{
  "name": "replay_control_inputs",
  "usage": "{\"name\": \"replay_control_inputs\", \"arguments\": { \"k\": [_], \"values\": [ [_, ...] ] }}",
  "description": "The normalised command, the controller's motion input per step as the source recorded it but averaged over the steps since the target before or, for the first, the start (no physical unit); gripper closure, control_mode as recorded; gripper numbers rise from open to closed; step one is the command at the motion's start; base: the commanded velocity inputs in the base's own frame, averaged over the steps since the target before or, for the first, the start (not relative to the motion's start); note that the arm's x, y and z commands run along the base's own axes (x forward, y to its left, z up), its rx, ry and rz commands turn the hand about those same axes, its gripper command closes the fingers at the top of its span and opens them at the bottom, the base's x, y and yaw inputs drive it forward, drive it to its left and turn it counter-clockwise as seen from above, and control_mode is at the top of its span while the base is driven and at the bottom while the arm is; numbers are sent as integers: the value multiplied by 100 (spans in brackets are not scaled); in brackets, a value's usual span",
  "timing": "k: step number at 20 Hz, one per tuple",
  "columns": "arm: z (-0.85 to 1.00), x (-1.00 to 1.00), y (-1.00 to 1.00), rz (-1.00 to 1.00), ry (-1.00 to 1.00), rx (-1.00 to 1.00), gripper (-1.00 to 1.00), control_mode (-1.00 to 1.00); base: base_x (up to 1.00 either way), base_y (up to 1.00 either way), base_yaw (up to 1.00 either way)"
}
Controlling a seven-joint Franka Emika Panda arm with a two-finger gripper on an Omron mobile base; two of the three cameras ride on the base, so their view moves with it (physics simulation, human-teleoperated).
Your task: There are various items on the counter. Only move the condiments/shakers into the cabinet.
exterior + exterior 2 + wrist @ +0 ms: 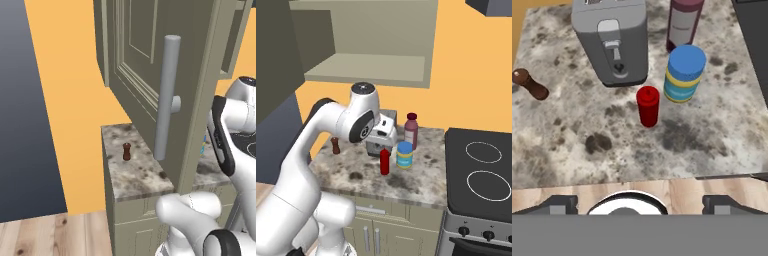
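From the left side, the open door of the cabinet (150, 65) with its long grey bar handle (166, 97) blocks most of the surface (135, 172), so only the small reddish-brown shaker (127, 151) shows, upright near the surface's left end. From the right side the cabinet interior (376, 67) opens up above, and more things appear: a grey toaster (380, 137), a dark red bottle (411, 130), a striped jar with a blue lid (404, 154) and a small red bottle (385, 161), with the black stovetop (481, 172) at the right.

The hand view looks down from above the surface's front edge. The gripper (634, 207) has its two dark tips spread wide with nothing between them, so it stands open. The shaker (529, 84) is well apart from it, far toward the left edge of that view, beside the toaster; it seems tilted there, probably from the camera angle.

The surface is speckled grey-brown stone; the walls are orange, the floor (50, 235) pale wood.
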Motion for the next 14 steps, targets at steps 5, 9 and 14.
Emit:
{"name": "replay_control_inputs", "arguments": {
  "k": [5, 9, 14],
  "values": [
    [-26, 7, 0, -9, -4, -13, -100, -100, 0, 0, 0],
    [-30, 20, 2, -3, -1, -3, -100, -100, 0, 0, 0],
    [-29, 13, 16, 0, -7, 0, -100, -100, 0, 0, 0]
  ]
}}
